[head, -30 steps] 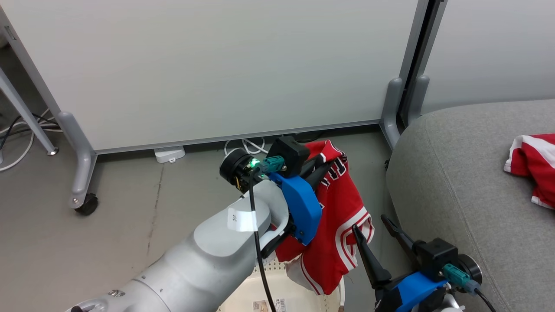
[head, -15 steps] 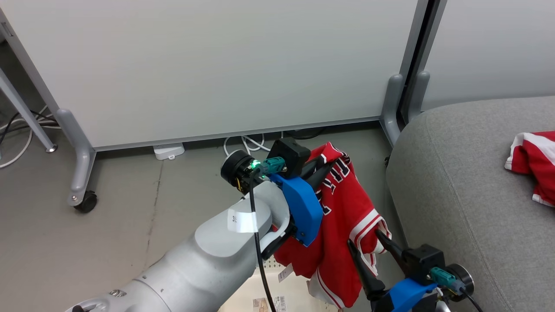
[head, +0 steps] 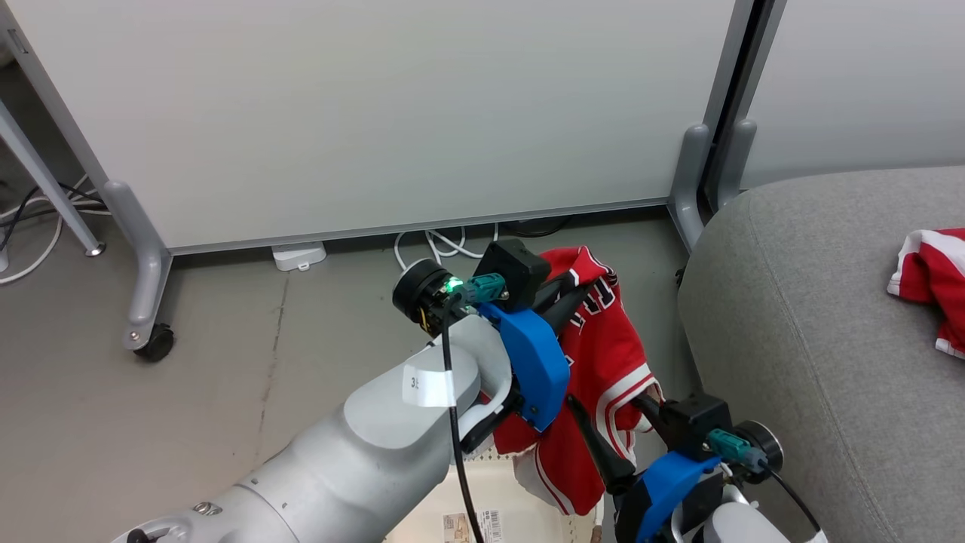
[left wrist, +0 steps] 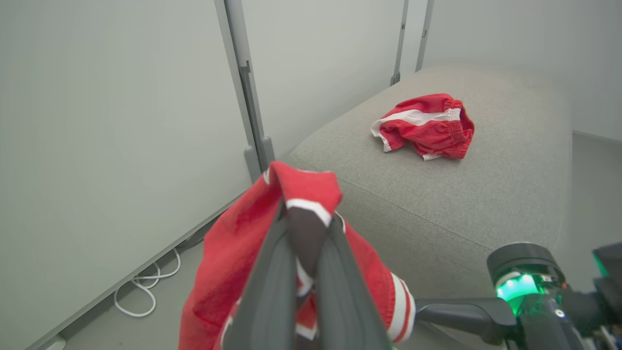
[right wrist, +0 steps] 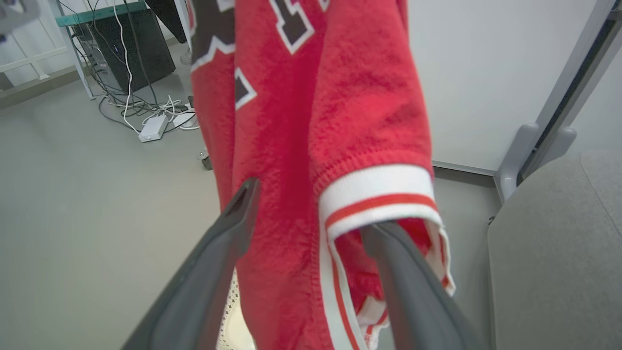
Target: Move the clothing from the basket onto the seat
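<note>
Left pincer (head: 584,290) clamped on jersey (head: 603,354) top; it hangs vertically over basket (head: 520,490). Right pincer (right wrist: 311,209) wide, straddling its striped trim, no grip. Seat (head: 814,339) lies just right of jersey; shorts (head: 931,279) already there.

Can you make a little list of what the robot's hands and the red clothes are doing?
Left hand: shut, pinching the red shirt, holding it up
Right hand: open, fingers either side of the shirt's striped edge
Red shorts: lying on the grey seat
Basket: below the hanging shirt
</note>
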Motion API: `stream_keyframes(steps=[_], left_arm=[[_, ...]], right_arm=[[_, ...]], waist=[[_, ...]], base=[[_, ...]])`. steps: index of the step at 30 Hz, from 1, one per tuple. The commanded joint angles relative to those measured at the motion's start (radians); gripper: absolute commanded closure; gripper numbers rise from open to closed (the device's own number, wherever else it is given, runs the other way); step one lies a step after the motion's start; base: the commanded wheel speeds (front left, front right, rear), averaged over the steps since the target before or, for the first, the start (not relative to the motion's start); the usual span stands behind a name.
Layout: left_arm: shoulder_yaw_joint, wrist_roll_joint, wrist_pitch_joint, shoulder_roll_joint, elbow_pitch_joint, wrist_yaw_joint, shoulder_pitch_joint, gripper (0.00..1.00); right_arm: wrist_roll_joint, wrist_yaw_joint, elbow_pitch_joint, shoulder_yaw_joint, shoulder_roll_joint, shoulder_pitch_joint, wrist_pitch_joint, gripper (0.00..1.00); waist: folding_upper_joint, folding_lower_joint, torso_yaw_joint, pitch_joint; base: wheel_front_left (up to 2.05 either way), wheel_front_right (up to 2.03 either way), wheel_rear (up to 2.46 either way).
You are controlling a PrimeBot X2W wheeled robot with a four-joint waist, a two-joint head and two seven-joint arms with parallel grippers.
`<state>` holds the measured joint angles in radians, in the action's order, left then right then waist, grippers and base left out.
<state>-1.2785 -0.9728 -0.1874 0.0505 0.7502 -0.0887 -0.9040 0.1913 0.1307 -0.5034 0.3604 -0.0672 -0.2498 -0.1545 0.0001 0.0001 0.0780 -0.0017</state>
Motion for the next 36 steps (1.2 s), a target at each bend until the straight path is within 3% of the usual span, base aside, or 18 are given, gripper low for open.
stream_keyframes(steps=[1,17,32,33,34,35,36], left_arm=[[-0.003,0.003,-0.001,0.0,-0.003,-0.001,-0.005,1.0],[-0.005,0.015,0.015,0.0,-0.02,-0.003,0.008,1.0],[-0.005,0.023,0.024,0.0,-0.034,-0.005,0.008,1.0],[-0.005,0.022,0.025,0.0,-0.033,-0.005,0.009,1.0],[-0.005,0.022,0.025,0.0,-0.033,-0.006,0.009,1.0],[-0.005,0.022,0.026,0.0,-0.033,-0.006,0.01,1.0],[-0.005,0.021,0.026,0.0,-0.033,-0.006,0.01,1.0]], right_arm=[[0.012,0.0,-0.014,0.011,-0.007,-0.022,-0.011,0.0],[0.083,0.0,-0.175,0.185,0.009,-0.187,-0.067,0.0],[0.13,0.0,-0.303,0.215,0.017,-0.291,-0.103,0.0],[0.135,0.0,-0.308,0.217,0.017,-0.295,-0.104,0.24],[0.138,0.0,-0.314,0.218,0.017,-0.298,-0.104,0.59],[0.14,0.0,-0.318,0.22,0.017,-0.303,-0.106,0.86],[0.142,0.0,-0.322,0.22,0.017,-0.307,-0.106,1.0]], waist=[[-0.0001,-0.0001,0.002,0.0],[-0.0001,-0.0001,0.009,0.006],[-0.0001,-0.0001,0.016,0.01],[-0.0001,-0.0001,0.015,0.01],[-0.0001,-0.0001,0.015,0.01],[-0.0001,-0.0001,0.014,0.01],[-0.0001,-0.0001,0.014,0.01]], base=[[0.0,0.0,0.0],[0.0,0.0,0.0],[0.0,0.0,0.0],[0.0,0.0,0.0],[0.0,0.0,0.0],[0.0,0.0,0.0],[0.0,0.0,0.0]])
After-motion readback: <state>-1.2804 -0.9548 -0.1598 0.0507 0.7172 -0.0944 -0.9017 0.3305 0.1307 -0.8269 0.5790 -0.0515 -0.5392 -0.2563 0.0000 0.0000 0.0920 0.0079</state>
